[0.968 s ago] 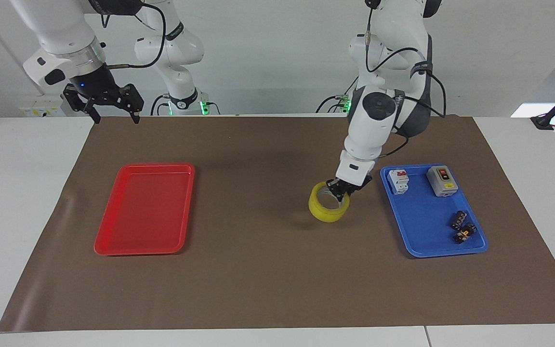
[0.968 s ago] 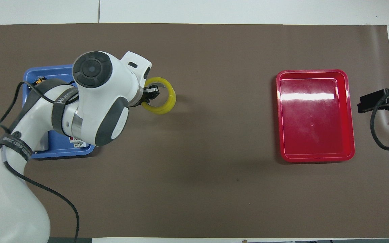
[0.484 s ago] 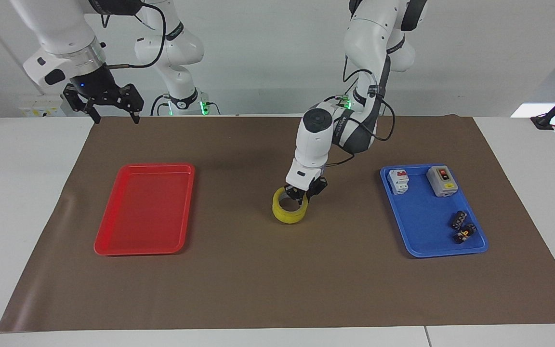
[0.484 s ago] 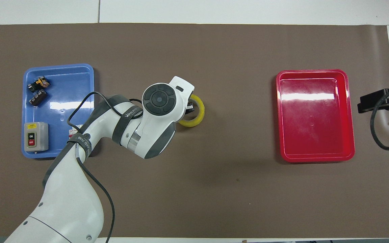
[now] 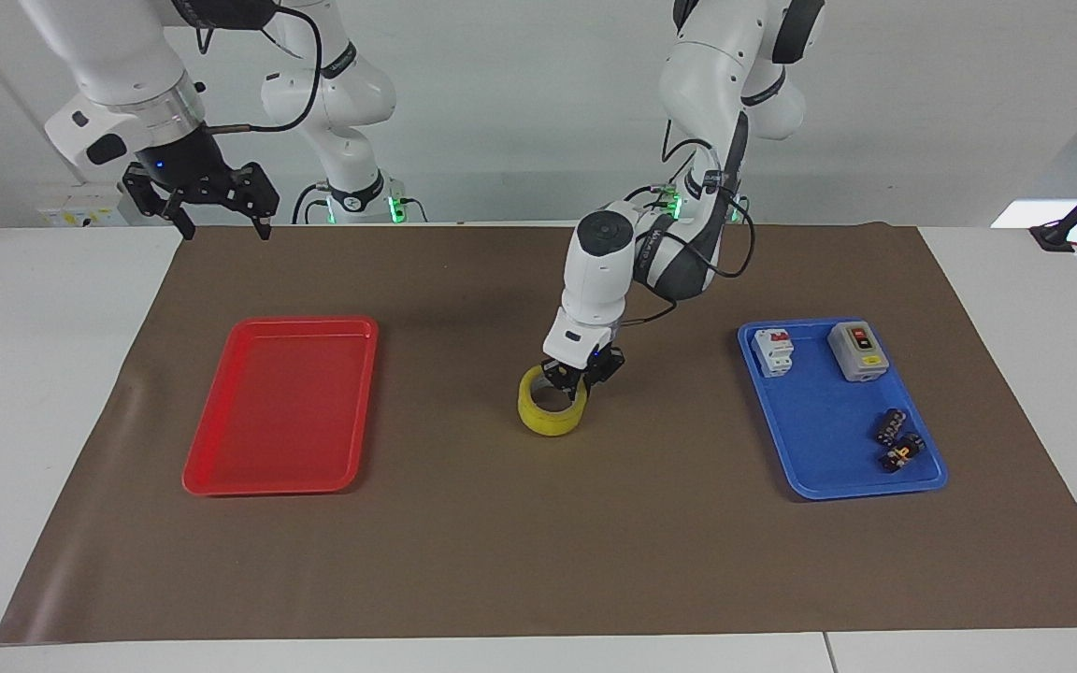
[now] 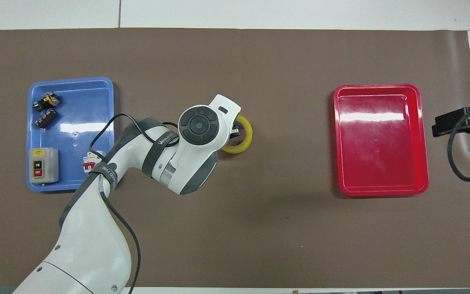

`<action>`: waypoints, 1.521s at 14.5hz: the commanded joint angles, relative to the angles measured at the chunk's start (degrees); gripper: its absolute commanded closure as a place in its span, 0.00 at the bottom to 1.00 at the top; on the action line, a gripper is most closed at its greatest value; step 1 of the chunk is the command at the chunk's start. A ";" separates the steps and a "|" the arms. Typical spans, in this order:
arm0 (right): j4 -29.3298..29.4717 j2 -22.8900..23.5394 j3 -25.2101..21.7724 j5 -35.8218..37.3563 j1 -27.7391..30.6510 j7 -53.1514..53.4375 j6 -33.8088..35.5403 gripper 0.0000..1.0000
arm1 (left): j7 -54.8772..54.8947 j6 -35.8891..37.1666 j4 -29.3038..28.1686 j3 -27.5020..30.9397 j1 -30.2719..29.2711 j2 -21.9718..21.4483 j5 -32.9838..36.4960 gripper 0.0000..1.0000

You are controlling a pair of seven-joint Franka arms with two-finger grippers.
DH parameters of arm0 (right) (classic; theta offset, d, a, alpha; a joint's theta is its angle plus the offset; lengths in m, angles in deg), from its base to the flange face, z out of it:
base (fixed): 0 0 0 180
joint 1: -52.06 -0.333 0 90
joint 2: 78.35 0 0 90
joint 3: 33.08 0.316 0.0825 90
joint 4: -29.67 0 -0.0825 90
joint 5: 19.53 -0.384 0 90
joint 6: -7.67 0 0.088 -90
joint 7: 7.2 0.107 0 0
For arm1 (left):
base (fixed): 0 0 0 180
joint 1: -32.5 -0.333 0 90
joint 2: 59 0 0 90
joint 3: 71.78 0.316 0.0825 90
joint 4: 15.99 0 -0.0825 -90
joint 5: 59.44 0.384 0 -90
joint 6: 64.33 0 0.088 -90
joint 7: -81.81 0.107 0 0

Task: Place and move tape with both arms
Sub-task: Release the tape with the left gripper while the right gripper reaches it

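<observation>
Now left hand [image 5: 579, 378] grips glossy ring-shaped tape [image 5: 552, 411].

High facing and overhead cameras share one table [image 5: 80, 393].

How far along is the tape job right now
Done: the tape is out of the blue tray, on the brown mat mid-table. In hand: the left gripper grips its rim. Left: reaching the empty red tray; the right gripper waits, open, over the mat's edge.

switch box [image 6: 43, 165]: "ON" over "OFF" on its buttons
left arm [image 6: 165, 141] strap: lettering, not legible
</observation>
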 commanded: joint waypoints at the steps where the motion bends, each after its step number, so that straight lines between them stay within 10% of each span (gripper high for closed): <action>1: 0.07 -0.25 0.23 -0.53 0.65 -1.46 0.68 0.00 | -0.93 -1.12 -1.09 0.76 1.51 0.07 1.74 0.62; 2: 0.07 -0.25 0.23 -0.53 0.65 -1.46 0.68 0.00 | -0.84 -0.68 -1.18 0.84 1.51 -0.36 1.74 0.02; 13: -4.76 0.18 1.28 -0.71 -4.26 3.89 -6.86 0.00 | 18.47 20.41 -1.27 0.84 -15.52 -16.70 1.48 0.00; 22: -5.72 16.70 1.46 -3.17 -22.28 21.47 -27.95 0.00 | 42.74 39.55 7.06 1.72 -32.58 -23.31 -4.50 0.00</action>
